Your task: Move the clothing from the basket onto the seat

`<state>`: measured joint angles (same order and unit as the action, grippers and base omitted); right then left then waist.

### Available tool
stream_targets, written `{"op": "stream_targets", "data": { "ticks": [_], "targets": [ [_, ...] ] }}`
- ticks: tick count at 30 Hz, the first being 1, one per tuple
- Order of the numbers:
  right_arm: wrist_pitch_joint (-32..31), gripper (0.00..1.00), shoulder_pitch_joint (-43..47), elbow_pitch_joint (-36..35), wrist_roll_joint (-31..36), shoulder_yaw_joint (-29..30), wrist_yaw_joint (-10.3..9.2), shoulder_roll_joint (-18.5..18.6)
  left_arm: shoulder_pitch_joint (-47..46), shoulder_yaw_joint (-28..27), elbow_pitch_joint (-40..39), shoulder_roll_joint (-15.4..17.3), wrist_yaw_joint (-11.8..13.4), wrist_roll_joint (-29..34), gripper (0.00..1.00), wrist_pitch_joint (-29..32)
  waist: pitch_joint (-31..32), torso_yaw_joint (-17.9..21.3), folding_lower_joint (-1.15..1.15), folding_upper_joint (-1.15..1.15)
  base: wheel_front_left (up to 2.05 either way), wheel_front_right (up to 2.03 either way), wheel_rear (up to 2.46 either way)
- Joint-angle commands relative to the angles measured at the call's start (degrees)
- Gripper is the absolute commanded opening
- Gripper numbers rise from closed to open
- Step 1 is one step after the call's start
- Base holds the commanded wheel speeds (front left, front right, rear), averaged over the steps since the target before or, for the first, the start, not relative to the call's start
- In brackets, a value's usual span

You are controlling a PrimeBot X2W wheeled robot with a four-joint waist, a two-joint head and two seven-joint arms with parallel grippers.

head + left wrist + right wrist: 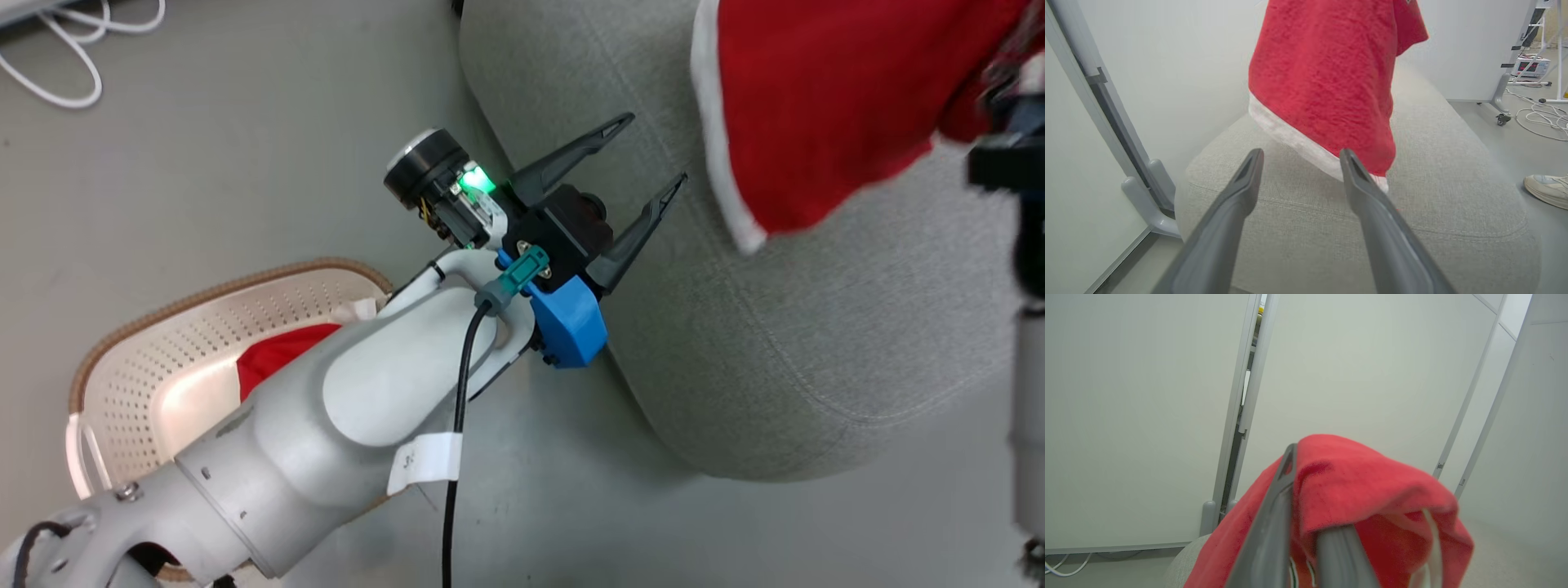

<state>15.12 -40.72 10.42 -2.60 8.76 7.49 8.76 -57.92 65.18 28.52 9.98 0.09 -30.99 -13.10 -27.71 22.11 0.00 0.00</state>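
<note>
A red garment with white trim (816,106) hangs over the grey seat (816,343), gripped by my right gripper (1306,490), which is shut on a fold of the clothing (1363,477). In the left wrist view its hem (1306,149) reaches down close to the seat (1453,171); whether they touch I cannot tell. My left gripper (655,147) stands open and holds nothing, at the seat's near edge, its fingers (1241,192) pointing at the cloth. The cream basket (245,282) sits on the floor at lower left, partly hidden by my left arm, with more red clothing (277,355) in it.
White cables (73,49) lie on the floor at upper left. A person's shoe (1545,190) rests on the floor beside the seat. A wheeled panel stand (1498,102) and cables (1543,118) are behind it. White partition walls (1147,416) back the seat.
</note>
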Motion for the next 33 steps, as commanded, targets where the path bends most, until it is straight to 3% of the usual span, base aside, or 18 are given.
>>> {"op": "stream_targets", "data": {
  "ticks": [1,8,13,18,33],
  "targets": [
    [0.1,0.00,-3.7,-0.6,-0.1,1.3,0.01,1.6,-1.7,-0.1,-0.6,0.7,0.5,0.5,1.00,0.4,-4.2,-1.5,0.00,0.00,0.00,0.00,0.00],
    [0.1,0.00,-16.4,-1.5,-0.8,10.8,0.01,8.6,-5.8,0.1,-3.9,3.0,1.4,2.7,1.00,2.5,-13.5,-3.2,0.00,0.00,0.00,0.00,0.00],
    [0.1,0.00,-20.6,0.6,-0.4,15.7,0.01,13.8,-7.5,0.3,-5.8,4.1,1.8,3.7,1.00,3.3,-17.6,-4.2,0.00,0.00,0.00,0.00,0.00],
    [0.1,0.00,-21.8,5.3,-0.8,21.0,0.01,16.3,-8.7,0.5,-7.2,4.5,2.1,4.5,1.00,3.1,-20.3,-5.2,0.00,0.00,0.00,0.00,0.00],
    [0.1,0.00,-14.2,20.6,2.1,23.2,0.01,10.2,-9.4,1.0,-8.1,5.2,2.9,4.7,1.00,2.8,-21.9,-6.8,0.00,0.00,0.00,0.00,0.00]
  ]
}}
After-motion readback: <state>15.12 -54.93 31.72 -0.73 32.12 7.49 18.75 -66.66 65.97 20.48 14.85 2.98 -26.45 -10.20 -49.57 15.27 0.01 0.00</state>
